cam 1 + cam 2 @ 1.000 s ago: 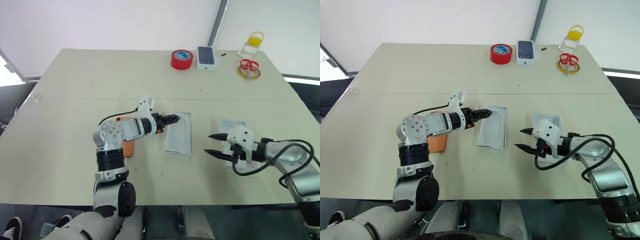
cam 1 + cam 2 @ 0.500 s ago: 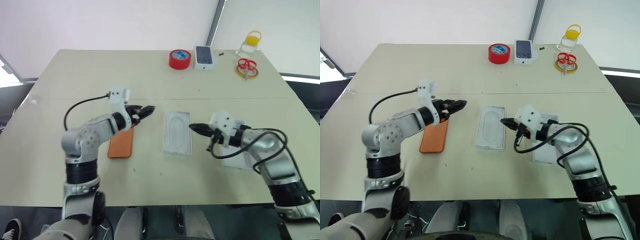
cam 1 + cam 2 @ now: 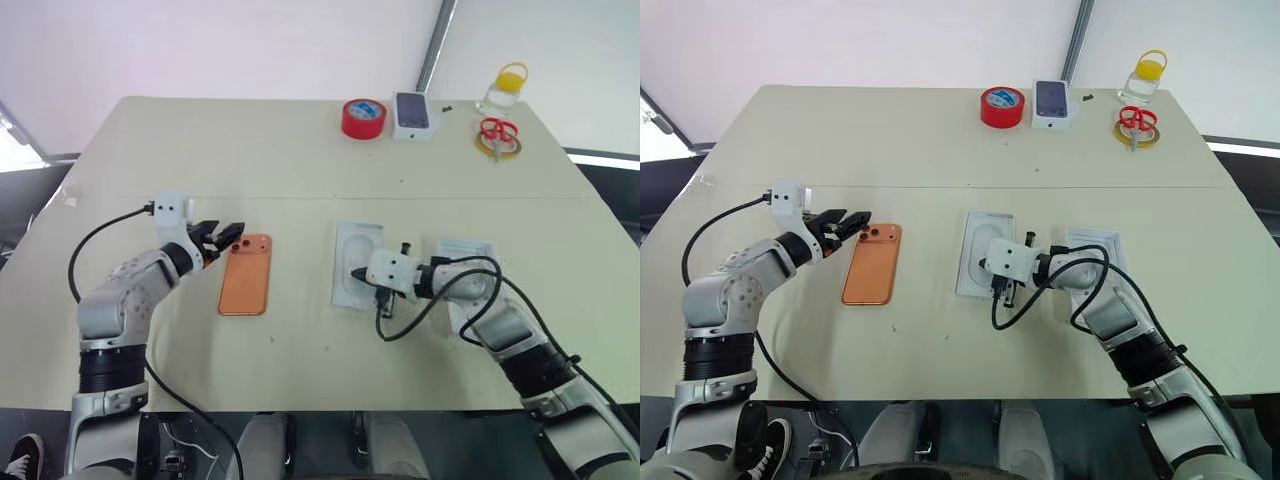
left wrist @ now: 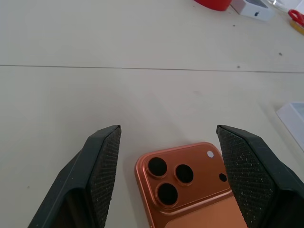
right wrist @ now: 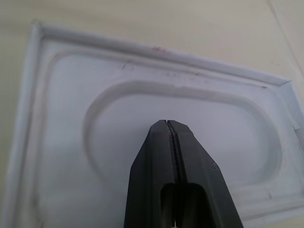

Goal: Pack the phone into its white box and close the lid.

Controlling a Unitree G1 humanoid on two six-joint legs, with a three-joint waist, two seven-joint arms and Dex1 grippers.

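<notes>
On the left, the left gripper (image 3: 222, 235) has swung away from the middle of the table (image 3: 180, 150) and now hangs just off the far left corner of the phone (image 3: 246, 288), fingers well apart, touching nothing. The phone lies back-up, uncovered, its camera cluster at the far end. Right of it sits a white tray with an oval recess (image 3: 357, 278), which may be the insert or the lid. The right gripper (image 5: 167, 124) has moved in over this tray and its fingers have shut together, holding nothing, tips over the oval. Further right, the white box (image 3: 466, 252) lies partly under the right arm. Judging by this, the left gripper looks set to grasp the phone; packing is not yet begun.
</notes>
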